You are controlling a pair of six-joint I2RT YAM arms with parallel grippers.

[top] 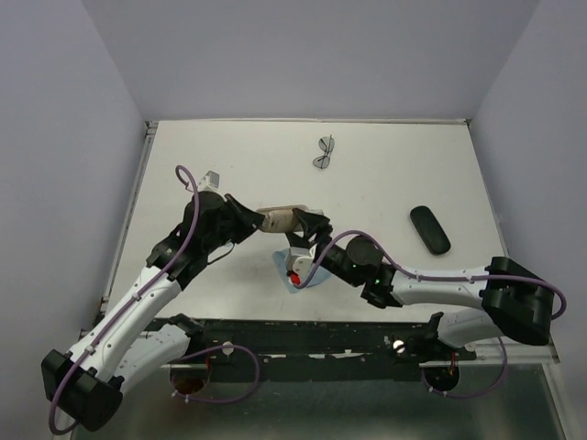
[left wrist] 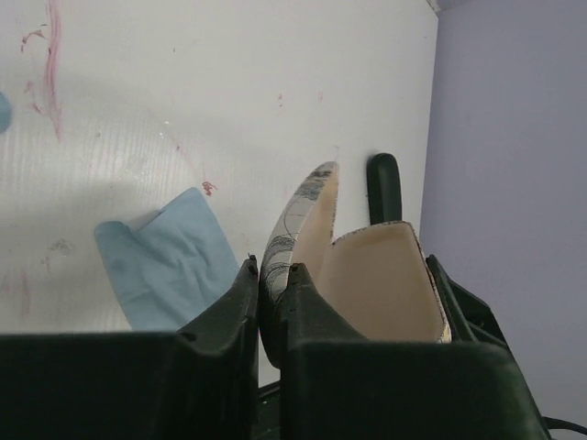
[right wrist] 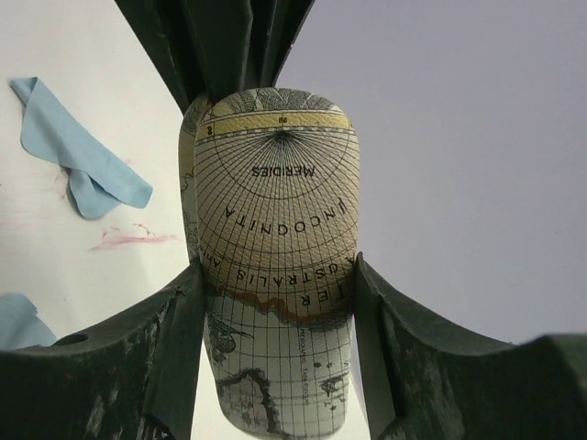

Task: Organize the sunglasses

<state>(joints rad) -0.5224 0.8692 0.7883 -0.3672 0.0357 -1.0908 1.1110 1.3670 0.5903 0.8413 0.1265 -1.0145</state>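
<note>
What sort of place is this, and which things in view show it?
Probably a robot lab test cell: a white table boxed in by plain lilac walls, left arm and right arm bolted at its near edge, and props like sunglasses and a map-print case.

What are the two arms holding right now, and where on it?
Both hold the map-print pouch. The left gripper pinches one wall of its open mouth. The right gripper has its jaws clamped across its sides at the other end.

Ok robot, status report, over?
Left claw, right claw both shut on map-print case. Dark sunglasses far back, untouched. Blue cloth below claws.
</note>
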